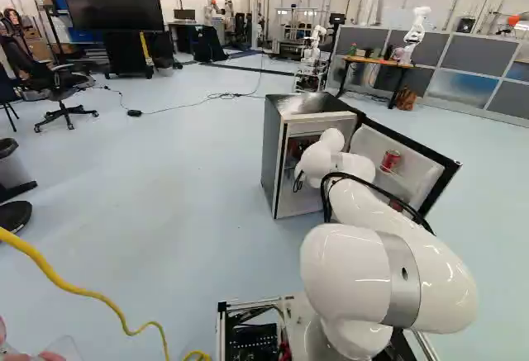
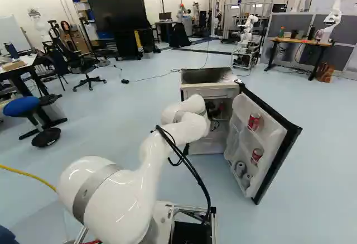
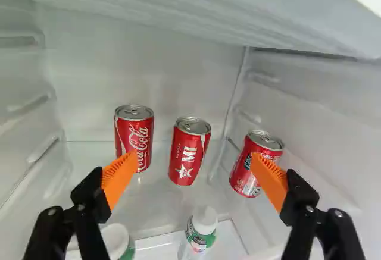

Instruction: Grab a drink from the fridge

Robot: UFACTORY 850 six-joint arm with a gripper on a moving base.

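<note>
The fridge (image 1: pixel 285 163) stands with its door (image 2: pixel 262 138) swung out. Inside it, the black gripper (image 2: pixel 212 110) is partly hidden by the arm in the right base view. In the wrist view the gripper (image 3: pixel 194 160) is open, its orange pads far apart. Ahead of it, one red can (image 3: pixel 134 135) stands by the back wall; another red can (image 3: pixel 189 151) appears between the pads, untouched. A third can (image 3: pixel 253 168) is partly behind one finger, near the side wall. Below the gripper are a white-capped bottle (image 3: pixel 203 230) and another white cap (image 3: pixel 116 239).
Door shelves hold red cans (image 2: pixel 254 122) and grey cans (image 2: pixel 240 168). A fridge ceiling or shelf (image 3: pixel 196 16) spans above the gripper. A yellow cable (image 1: pixel 74 288) crosses the left side. Another robot (image 1: pixel 417 30) stands on a far table (image 2: pixel 301 41).
</note>
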